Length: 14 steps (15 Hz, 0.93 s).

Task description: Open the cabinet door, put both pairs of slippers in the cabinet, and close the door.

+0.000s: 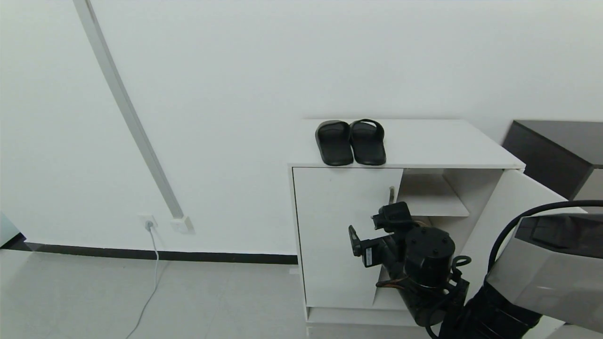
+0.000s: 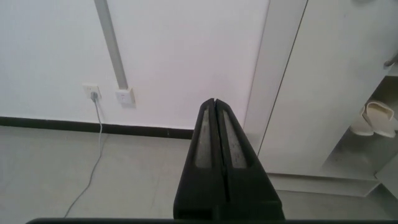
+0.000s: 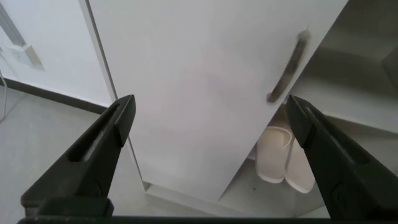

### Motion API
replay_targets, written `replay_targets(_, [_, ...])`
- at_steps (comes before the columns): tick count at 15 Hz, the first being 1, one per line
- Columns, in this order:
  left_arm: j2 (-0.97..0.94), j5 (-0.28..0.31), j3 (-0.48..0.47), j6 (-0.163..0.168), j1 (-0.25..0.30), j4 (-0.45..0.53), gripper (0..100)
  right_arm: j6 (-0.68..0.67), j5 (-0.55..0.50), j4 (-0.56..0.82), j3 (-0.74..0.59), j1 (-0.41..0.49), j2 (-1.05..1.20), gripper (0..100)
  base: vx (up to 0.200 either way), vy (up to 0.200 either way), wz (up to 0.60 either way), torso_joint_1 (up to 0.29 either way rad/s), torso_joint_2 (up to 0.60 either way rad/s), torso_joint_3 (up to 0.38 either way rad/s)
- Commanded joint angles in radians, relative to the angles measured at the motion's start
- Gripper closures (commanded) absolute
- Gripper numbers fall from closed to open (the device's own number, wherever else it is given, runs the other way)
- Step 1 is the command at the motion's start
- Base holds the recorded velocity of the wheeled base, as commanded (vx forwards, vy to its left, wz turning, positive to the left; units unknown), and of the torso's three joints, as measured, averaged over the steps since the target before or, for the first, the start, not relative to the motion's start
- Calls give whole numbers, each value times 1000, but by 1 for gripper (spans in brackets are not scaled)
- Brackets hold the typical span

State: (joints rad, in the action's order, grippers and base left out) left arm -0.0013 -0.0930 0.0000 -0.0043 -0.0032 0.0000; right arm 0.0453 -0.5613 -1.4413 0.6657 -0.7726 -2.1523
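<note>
A pair of black slippers (image 1: 351,142) lies on top of the white cabinet (image 1: 433,141). The cabinet's right door (image 1: 511,202) stands swung open, while the left door (image 1: 339,235) with its metal handle (image 3: 287,68) is closed. Inside, on the bottom shelf, rests a pair of white slippers (image 3: 286,155), also seen from the left wrist (image 2: 374,118). My right gripper (image 1: 370,230) hangs open in front of the closed left door, nothing between its fingers (image 3: 210,106). My left gripper (image 2: 215,130) is shut and empty, pointing at the wall left of the cabinet.
A wall socket with a plugged cable (image 1: 149,223) and a slanted white conduit (image 1: 127,113) are on the wall to the left. A dark cabinet (image 1: 556,150) stands at the right. Bare grey floor (image 1: 141,296) spreads left of the cabinet.
</note>
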Motion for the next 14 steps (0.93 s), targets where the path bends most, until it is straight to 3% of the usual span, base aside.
replay_targets(1, [1, -1, 0, 0, 0, 0, 100, 1, 0, -1, 0, -1, -1, 0, 0, 0, 0, 237, -554, -320])
replay_targets(8, [1, -1, 0, 0, 0, 0, 100, 22, 1, -18, 0, 1, -9, 0, 0, 0, 0, 241, -548, -310])
replay_targets(12, [1, -1, 0, 1, 0, 0, 100, 102, 17, -96, 5, 6, -50, 0, 0, 0, 0, 19, -47, -29])
replay_targets(14, [1, 1, 0, 4, 0, 0, 100, 91, 14, 2, 46, 1, 5, 0, 0, 0, 0, 0, 0, 0])
